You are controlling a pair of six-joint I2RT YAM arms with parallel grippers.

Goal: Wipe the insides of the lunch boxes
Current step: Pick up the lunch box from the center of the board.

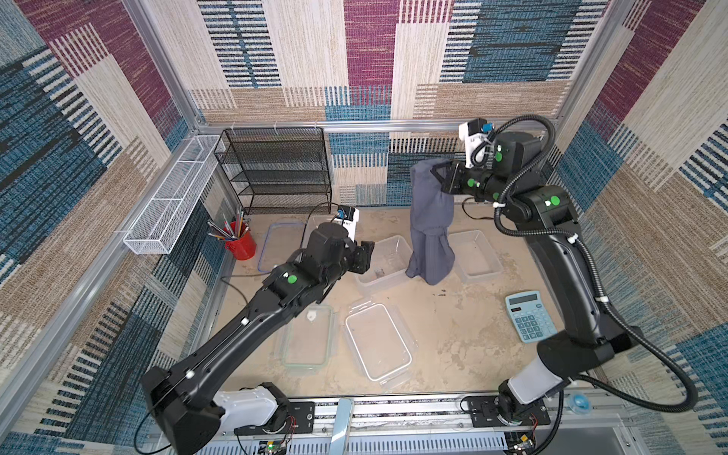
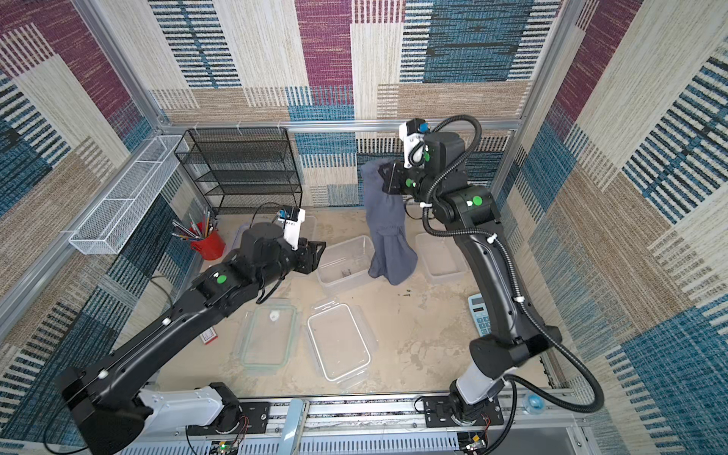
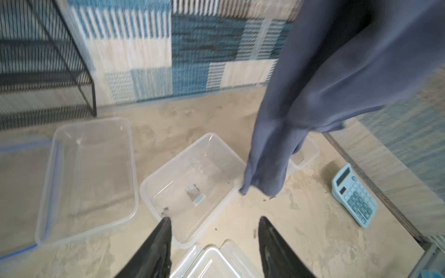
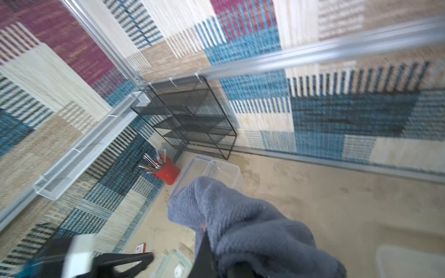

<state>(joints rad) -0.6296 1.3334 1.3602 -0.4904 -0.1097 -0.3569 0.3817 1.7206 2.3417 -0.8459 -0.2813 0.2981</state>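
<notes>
right gripper [image 1: 443, 178]: your jaws are clamped on the top of the grey cloth [image 1: 431, 220], held high above the table [image 1: 453, 315], toward the back wall.
grey cloth: hangs long and bunched from that grip. Its lower end comes down between the deep lunch box [image 1: 384, 260] and the smaller lunch box [image 1: 474, 256]. You cannot tell whether the hem touches the table.
left gripper [image 3: 214, 220]: fingers apart, nothing between them. It hovers over the near rim of the deep lunch box, clear of the cloth.
deep lunch box: mid-table, upright, open on top. Your left wrist view shows a small scrap [image 3: 195, 192] on its floor and dark specks near one corner.
smaller lunch box: just right of the hanging cloth, upright, partly hidden behind it in the left wrist view.
shallow lunch box [image 3: 89, 178]: back left, beside the deep one but apart from it. One side overlaps the blue-rimmed lid [image 3: 14, 192]. Your left arm hides most of it in both top views.
lids: the green-rimmed lid [image 1: 307, 342] and the clear clip lid [image 1: 378, 342] lie flat side by side at the front of the table, apart from all three boxes.
other items: blue calculator [image 1: 530, 321] on your right side. Red cup of pencils [image 1: 240, 244] and black mesh rack [image 1: 275, 169] at the back left.
</notes>
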